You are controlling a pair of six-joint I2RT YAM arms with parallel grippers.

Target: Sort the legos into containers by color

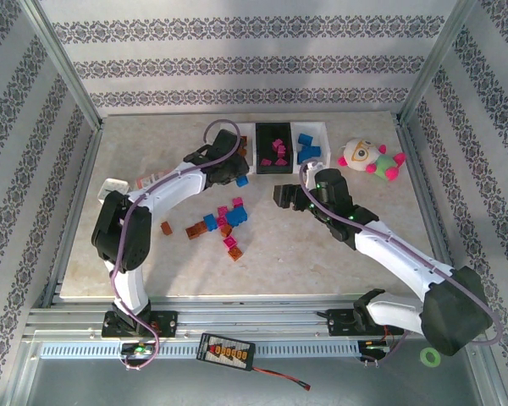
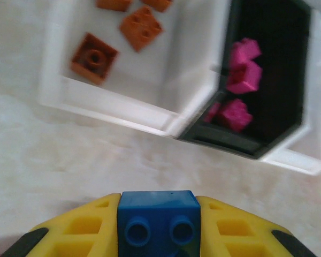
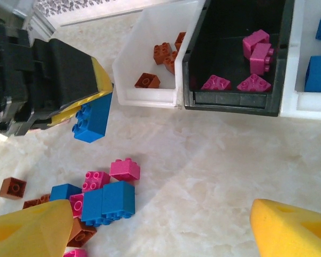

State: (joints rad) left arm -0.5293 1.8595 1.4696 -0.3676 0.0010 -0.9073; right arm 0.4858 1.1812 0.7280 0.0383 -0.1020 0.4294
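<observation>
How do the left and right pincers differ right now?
The left pincer is shut on a blue brick; the right pincer is open and holds nothing. The left pincer sits close to the white bin of brown bricks and the black bin; the right pincer hangs over bare table to the right of the loose bricks. Both have yellow fingers.

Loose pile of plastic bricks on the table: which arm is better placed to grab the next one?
Right. Its yellow fingers stand open to the right of the pile of blue, pink and brown plastic bricks, while the left fingers are shut on a blue plastic brick.
</observation>
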